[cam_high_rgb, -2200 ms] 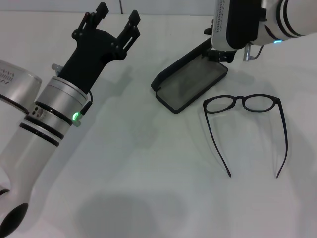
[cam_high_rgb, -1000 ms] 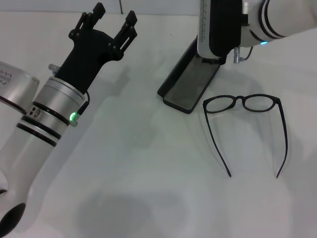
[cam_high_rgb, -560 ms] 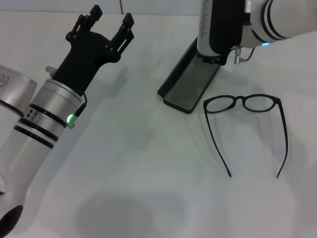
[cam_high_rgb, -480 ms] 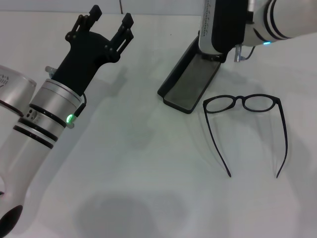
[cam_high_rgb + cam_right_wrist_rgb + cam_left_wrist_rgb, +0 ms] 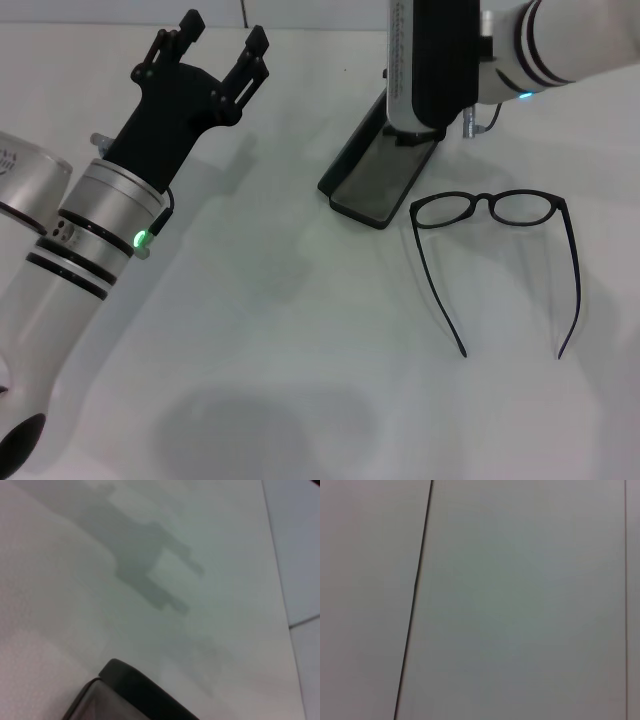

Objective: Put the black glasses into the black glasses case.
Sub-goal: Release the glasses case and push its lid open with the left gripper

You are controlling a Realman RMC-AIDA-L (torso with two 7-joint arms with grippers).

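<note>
R gripper point(image 5: 420, 125) prob. on black glasses case point(image 5: 375, 185) (fingers hidden).

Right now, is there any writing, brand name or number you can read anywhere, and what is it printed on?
No text here can be read.
Left arm's white sleeve: a row of tiny dark marks, too small to read.
Black glasses case: open, grey lining showing, no lettering visible.
Black glasses: no marking visible on the frame.
Right arm housing: a dotted strip along its edge, not letters.
</note>
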